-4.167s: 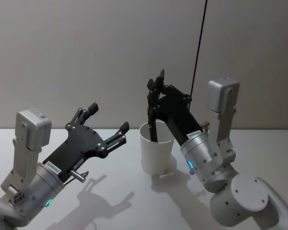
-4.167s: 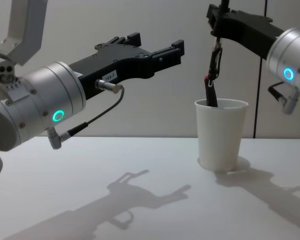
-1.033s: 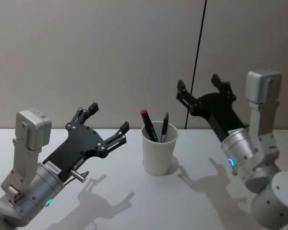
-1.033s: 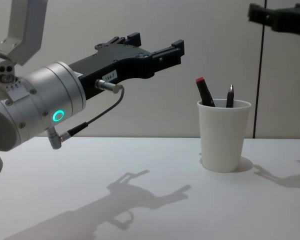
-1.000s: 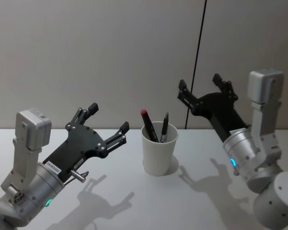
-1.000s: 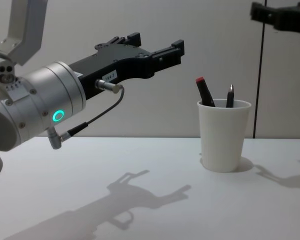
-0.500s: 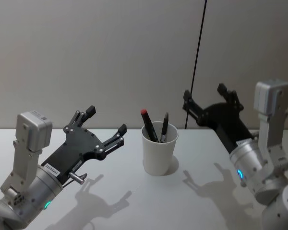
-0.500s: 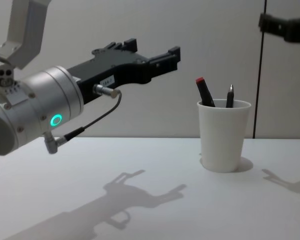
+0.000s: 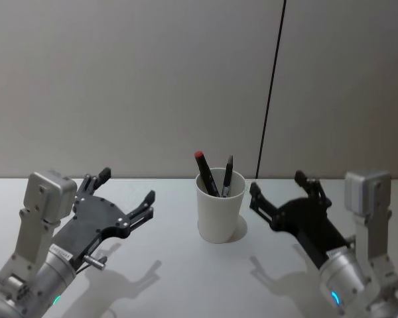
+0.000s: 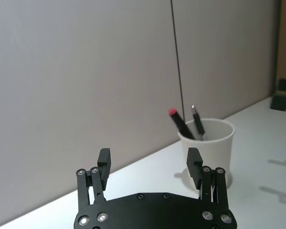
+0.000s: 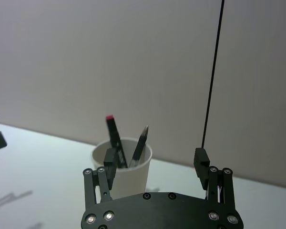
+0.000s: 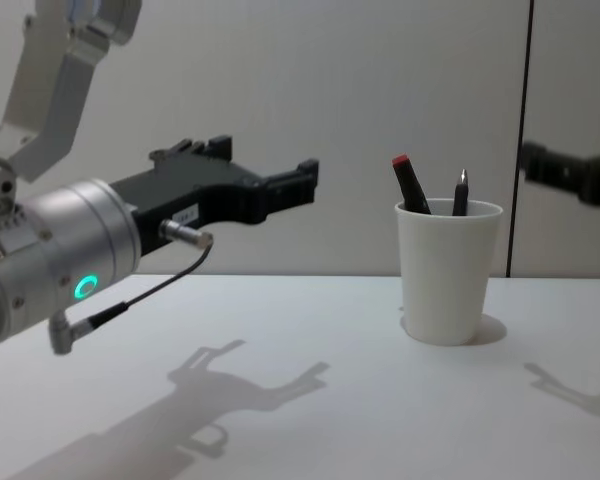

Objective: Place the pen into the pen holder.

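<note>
The pen holder (image 9: pixel 219 207), a white paper cup, stands upright on the white table (image 9: pixel 186 278), in the middle of the head view and between the two arms. Two pens stand in it, both leaning: a black pen with a red cap (image 9: pixel 205 173) slants toward the robot's left with its cap above the rim, and a slimmer dark pen (image 9: pixel 227 177) stands beside it, nearer upright, its pointed end just above the rim. In the chest view the cup sits right of centre with both pens poking out of it. The left gripper (image 9: pixel 127 191) is held low over the table to the left of the cup and well apart from it, the forearm rising from the lower left corner and the black palm plate angled up and forward toward the cup; its jaws are spread wide with nothing between them. In the left wrist view the two fingertips (image 10: pixel 103 161) stand far apart with the cup beyond them. The right gripper (image 9: pixel 280 188) is on the other side of the cup, near it but not touching, its arm coming up from the lower right corner and its palm tipped toward the cup. Its jaws are likewise wide apart and empty, and in the right wrist view the cup shows between and beyond the fingers (image 11: pixel 200 162).
</note>
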